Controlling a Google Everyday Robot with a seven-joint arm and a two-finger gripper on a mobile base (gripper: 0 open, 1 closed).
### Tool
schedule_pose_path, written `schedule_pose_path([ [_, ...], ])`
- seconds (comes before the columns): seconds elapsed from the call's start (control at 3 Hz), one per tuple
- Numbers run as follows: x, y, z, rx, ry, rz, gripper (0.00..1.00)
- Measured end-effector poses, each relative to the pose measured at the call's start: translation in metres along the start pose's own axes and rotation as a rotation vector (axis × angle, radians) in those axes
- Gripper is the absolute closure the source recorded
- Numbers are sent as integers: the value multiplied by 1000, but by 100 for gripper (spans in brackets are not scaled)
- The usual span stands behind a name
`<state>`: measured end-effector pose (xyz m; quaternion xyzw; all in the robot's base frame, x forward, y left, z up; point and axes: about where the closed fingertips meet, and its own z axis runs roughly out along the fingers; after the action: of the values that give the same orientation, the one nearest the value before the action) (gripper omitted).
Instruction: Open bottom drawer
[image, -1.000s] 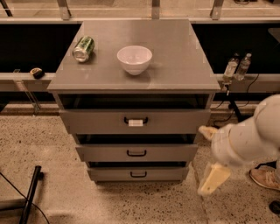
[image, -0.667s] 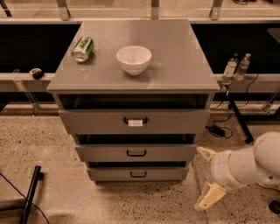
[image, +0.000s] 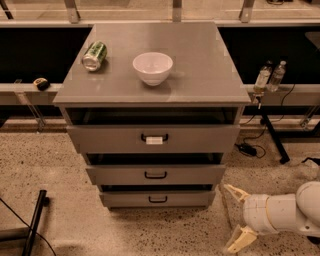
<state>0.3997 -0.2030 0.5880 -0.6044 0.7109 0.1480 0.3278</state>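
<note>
Bottom drawer (image: 157, 199): plain front; end effector (image: 236, 216) just right (fingers (image: 235, 192) spread).

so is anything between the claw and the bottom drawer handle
Nothing visible. The claw, open, sits low to the right of the cabinet; only floor lies between it and the bottom drawer with its black handle.

The end effector (image: 234, 216) hangs low, right of the bottom drawer (image: 157, 199), fingers spread; its arm (image: 292, 214) is cut off by the right edge. The drawer's inside is hidden behind its front. Print on the can (image: 94, 55) is too blurred to read
</note>
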Motion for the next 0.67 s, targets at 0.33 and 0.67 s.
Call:
schedule_pose_path([
  [0.33,-2,-20,13,37,-15,-23,0],
  [0.67,32,-15,75,17,-79,-20,0],
])
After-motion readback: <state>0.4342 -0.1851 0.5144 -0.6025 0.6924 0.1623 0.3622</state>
